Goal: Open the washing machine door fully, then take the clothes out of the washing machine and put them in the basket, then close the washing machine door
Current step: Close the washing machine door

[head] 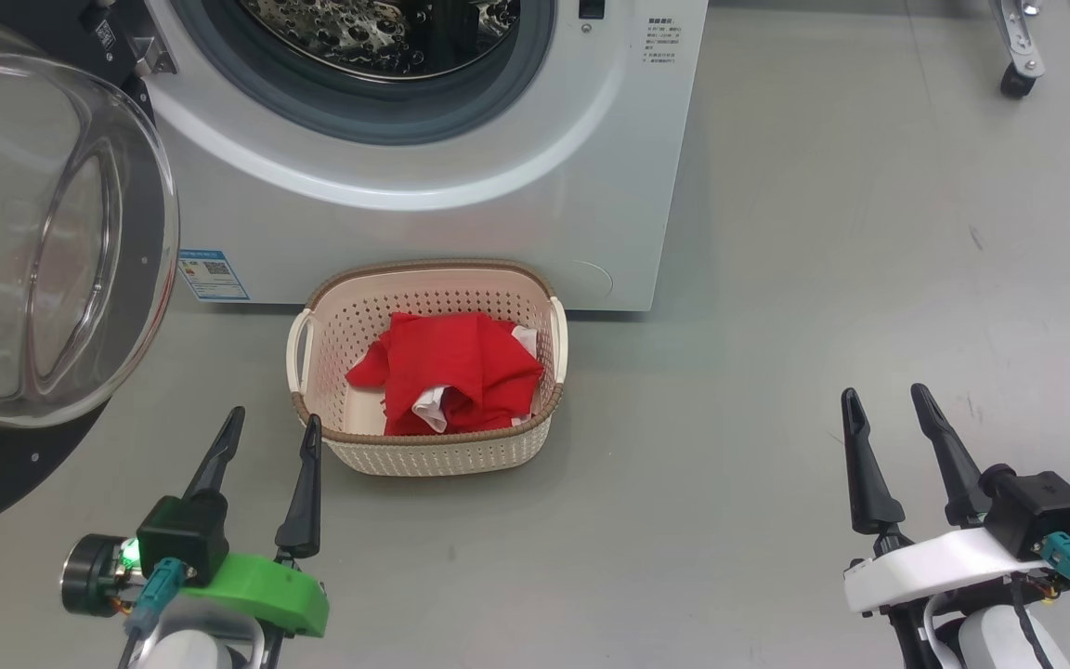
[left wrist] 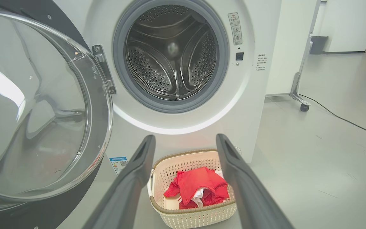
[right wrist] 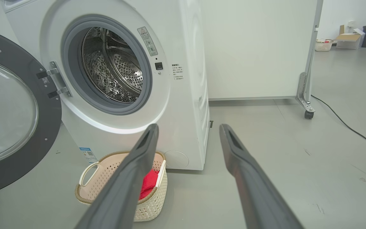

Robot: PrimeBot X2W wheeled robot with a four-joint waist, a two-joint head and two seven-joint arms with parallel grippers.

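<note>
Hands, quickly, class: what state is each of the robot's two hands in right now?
Left hand: open, holding nothing.
Right hand: open, holding nothing.

A: Behind the jaws of the left gripper (head: pixel 275 418)?
B: A green bracket (head: pixel 275 590), black camera block (head: pixel 184 539), teal plug (head: pixel 156 590).
A: The right gripper (head: pixel 884 393)?
B: Same long dark fingers (head: pixel 860 465); white bracket (head: pixel 925 567), thin black cables (head: pixel 1023 623) just behind.

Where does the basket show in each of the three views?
Head view: basket at lower centre, on the floor before the washer.
Left wrist view: basket at bottom centre, seen between the fingers of the left gripper.
Right wrist view: basket at lower left, partly behind one finger of the right gripper.
Shared landmark: the blue sticker on the washer, near the basket in all three.
</note>
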